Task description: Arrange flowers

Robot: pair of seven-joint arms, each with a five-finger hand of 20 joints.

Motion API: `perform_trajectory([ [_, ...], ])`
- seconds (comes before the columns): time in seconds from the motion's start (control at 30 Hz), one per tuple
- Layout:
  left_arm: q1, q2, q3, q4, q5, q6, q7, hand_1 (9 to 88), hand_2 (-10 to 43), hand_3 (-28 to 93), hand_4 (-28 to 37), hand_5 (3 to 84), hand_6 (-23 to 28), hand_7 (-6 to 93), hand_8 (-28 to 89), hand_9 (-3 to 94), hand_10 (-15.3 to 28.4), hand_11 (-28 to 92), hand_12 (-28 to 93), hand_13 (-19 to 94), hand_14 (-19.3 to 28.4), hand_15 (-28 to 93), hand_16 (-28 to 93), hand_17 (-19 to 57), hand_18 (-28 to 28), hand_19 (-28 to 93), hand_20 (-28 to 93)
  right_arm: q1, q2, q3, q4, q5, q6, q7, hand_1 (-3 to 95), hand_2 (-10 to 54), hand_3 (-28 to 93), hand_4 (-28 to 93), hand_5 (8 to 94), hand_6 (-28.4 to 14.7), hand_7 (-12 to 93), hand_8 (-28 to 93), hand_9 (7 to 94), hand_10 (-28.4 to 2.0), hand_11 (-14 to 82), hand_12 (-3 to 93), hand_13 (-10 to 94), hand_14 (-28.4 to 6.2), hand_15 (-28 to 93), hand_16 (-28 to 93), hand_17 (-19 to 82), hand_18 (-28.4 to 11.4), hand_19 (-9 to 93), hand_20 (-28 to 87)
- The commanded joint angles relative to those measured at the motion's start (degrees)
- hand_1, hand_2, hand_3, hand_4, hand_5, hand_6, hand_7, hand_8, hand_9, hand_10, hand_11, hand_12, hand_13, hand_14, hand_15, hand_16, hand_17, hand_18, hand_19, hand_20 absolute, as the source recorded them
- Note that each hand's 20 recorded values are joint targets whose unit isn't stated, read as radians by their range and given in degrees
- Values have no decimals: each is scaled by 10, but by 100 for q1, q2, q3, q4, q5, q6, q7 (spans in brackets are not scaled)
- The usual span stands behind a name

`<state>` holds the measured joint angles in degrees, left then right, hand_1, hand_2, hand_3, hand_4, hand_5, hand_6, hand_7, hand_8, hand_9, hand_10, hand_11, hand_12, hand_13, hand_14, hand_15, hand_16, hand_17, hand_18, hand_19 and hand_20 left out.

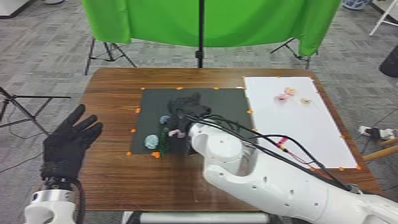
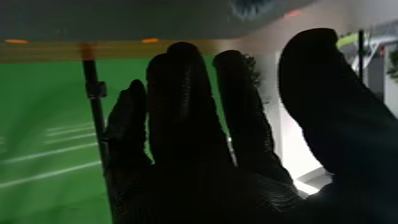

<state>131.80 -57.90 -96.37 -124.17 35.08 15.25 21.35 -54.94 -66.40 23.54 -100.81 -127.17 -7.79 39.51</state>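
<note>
On the white sheet [image 1: 298, 135] lie pink and cream flowers [image 1: 290, 91], the right hand [image 1: 186, 106] with fingers [image 2: 185, 95] loosely spread.

The left hand [image 1: 65, 146] is hovering by the table's [image 1: 108, 125] edge, the right hand [image 1: 185, 106] over the mat [image 1: 227, 102]; flowers [image 1: 290, 91] are lying on paper [image 1: 302, 132]

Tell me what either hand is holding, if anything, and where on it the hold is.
Nothing that I can make out: the left hand is open, and the right hand has straight fingers with the thumb apart.
</note>
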Motion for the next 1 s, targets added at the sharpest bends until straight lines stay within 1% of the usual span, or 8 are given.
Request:
perform_trajectory([
  [0.03, 115, -45, 18, -11, -34, 72, 29, 219, 64, 802, -283, 361, 78, 68, -78, 318, 195, 225, 104, 199, 271, 546, -107, -82, 284, 582, 1, 92, 364, 381, -283, 187, 654, 47, 364, -95, 843, -283, 508, -40, 168, -133, 471, -184, 396, 166, 412, -160, 841, 117, 81, -221, 782, 547],
  [0.23, 155, -74, 1, -33, -16, 94, 36, 219, 66, 800, -283, 360, 77, 68, -78, 318, 195, 224, 104, 199, 271, 545, -107, -82, 284, 582, 0, 289, 986, 702, -122, 342, 1068, 319, 356, -95, 841, -283, 509, -41, 170, -133, 470, -182, 365, 157, 404, -163, 831, 102, 83, -219, 771, 542],
  [0.3, 187, -27, 15, -38, -72, 118, 77, 218, 65, 801, -283, 360, 77, 69, -78, 318, 195, 224, 105, 199, 271, 546, -107, -82, 284, 582, 0, 342, 1247, 777, -42, 480, 1152, 470, 354, -95, 843, -283, 508, -39, 171, -134, 470, -182, 339, 152, 397, -164, 820, 96, 81, -220, 761, 535],
  [0.47, 190, -97, -3, -19, -43, 105, 51, 217, 65, 801, -283, 360, 77, 69, -78, 319, 196, 224, 105, 198, 272, 546, -107, -82, 284, 582, 0, 641, 1787, 593, 462, 649, 1255, 798, 356, -95, 842, -283, 500, -33, 175, -136, 467, -181, 299, 148, 392, -162, 811, 89, 78, -219, 753, 524],
  [0.53, 171, -139, -16, -9, -26, 76, 4, 217, 65, 800, -283, 359, 77, 68, -78, 318, 196, 224, 104, 198, 272, 546, -107, -82, 284, 582, 0, 677, 1872, 618, 704, 749, 1069, 924, 358, -95, 839, -283, 498, -27, 179, -137, 467, -181, 291, 149, 392, -161, 809, 87, 78, -219, 753, 522],
  [0.77, 109, -170, 22, 12, 9, 45, -41, 213, 67, 798, -283, 359, 76, 68, -78, 318, 196, 223, 105, 198, 272, 544, -107, -82, 284, 581, -1, 812, 2119, 372, 1289, 943, 1085, 1181, 357, -95, 841, -283, 491, -16, 190, -143, 461, -178, 269, 151, 389, -157, 800, 82, 80, -216, 751, 512],
  [0.9, 54, -133, 81, 23, -2, 52, -19, 212, 68, 798, -283, 358, 76, 68, -78, 318, 196, 222, 105, 198, 271, 544, -106, -82, 284, 581, -1, 774, 2179, 361, 1458, 809, 676, 1243, 355, -95, 845, -283, 492, -13, 197, -147, 462, -177, 267, 152, 388, -156, 797, 80, 81, -215, 752, 507],
  [1.0, -2, -181, 102, 39, 39, 7, -77, 212, 67, 799, -283, 358, 76, 68, -78, 318, 196, 223, 105, 198, 271, 545, -106, -82, 284, 581, -1, 703, 2239, 384, 1509, 880, 487, 1272, 360, -95, 852, -283, 498, -6, 202, -149, 467, -171, 266, 152, 394, -153, 794, 80, 81, -215, 751, 505],
])
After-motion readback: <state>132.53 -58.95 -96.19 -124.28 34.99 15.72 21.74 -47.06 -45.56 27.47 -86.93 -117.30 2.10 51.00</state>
